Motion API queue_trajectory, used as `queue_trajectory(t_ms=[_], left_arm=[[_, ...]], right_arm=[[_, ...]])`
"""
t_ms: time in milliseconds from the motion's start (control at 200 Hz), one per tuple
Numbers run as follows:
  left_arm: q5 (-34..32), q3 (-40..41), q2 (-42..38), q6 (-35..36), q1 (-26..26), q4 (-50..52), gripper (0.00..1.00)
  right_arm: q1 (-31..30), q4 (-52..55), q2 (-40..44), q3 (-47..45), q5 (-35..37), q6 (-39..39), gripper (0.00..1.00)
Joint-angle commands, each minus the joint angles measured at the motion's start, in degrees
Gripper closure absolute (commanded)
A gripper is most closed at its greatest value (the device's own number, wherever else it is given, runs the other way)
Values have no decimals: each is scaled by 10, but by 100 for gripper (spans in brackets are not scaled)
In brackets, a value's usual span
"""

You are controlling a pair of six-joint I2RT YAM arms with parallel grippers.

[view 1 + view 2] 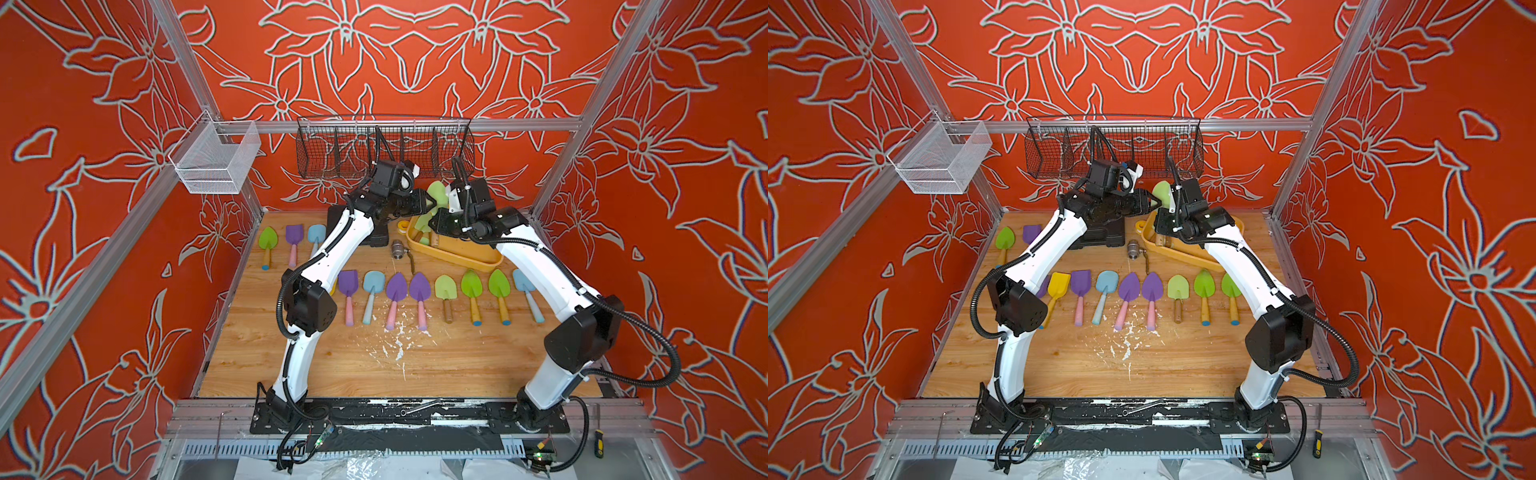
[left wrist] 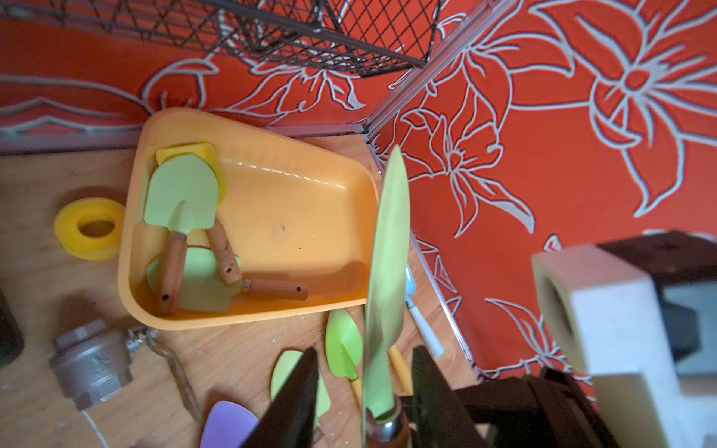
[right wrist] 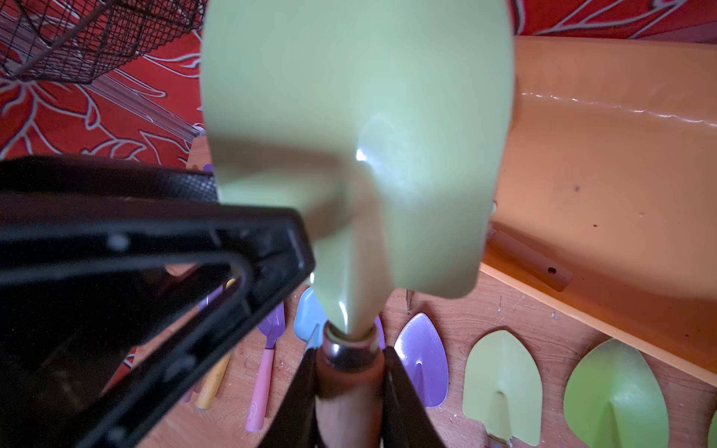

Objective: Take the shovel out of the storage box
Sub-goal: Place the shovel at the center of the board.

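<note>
Base rail point(image 1: 409, 415) nearest, and a handover shaping up over the far right corner of the table point(image 1: 332, 365)

Left gripper point(image 1: 431, 203) comes in sideways from the left, jaws spread either side of the shovel point(image 2: 384, 252). There's daylight both sides, though it's blurry, so one pad might be grazing. Its long axis runs up from handle to blade, held clear above the storage box point(image 1: 457, 259) by that corner. Right gripper point(image 3: 349, 360) pinches the wooden handle. Left arm's right there; I reckon it just squeezes across the neck.

The wooden table point(image 1: 353, 365) carries the storage box point(image 1: 457, 257), a metal valve point(image 1: 398, 249), a black case point(image 1: 376, 240) and loose shovels point(image 1: 397, 291).
</note>
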State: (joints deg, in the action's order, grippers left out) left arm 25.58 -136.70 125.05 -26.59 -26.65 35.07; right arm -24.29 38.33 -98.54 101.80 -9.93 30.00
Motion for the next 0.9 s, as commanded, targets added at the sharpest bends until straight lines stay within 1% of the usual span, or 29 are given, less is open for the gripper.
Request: queue_trajectory(t_ms=[0, 130, 310, 395, 550, 671, 801, 896], left_arm=[[1, -1, 13, 0, 5, -4, 75], [12, -1, 13, 1, 5, -8, 89], [23, 7, 4, 16, 5, -5, 99], [21, 29, -11, 23, 6, -14, 100], [13, 76, -43, 35, 7, -47, 100], [10, 86, -53, 41, 9, -50, 100], [4, 88, -56, 44, 11, -47, 100], [1, 88, -58, 46, 14, -42, 100]], right_arm=[[-8, 2, 21, -9, 11, -10, 100], [-12, -2, 26, -17, 9, -13, 100], [-13, -14, 33, -33, -7, -20, 100], [-12, -15, 35, -34, -20, -31, 89], [-12, -22, 41, -35, -40, -54, 56], [-10, -23, 46, -39, -39, -65, 36], [-8, -24, 48, -43, -49, -79, 26], [-2, -8, 50, -39, -33, -86, 24]])
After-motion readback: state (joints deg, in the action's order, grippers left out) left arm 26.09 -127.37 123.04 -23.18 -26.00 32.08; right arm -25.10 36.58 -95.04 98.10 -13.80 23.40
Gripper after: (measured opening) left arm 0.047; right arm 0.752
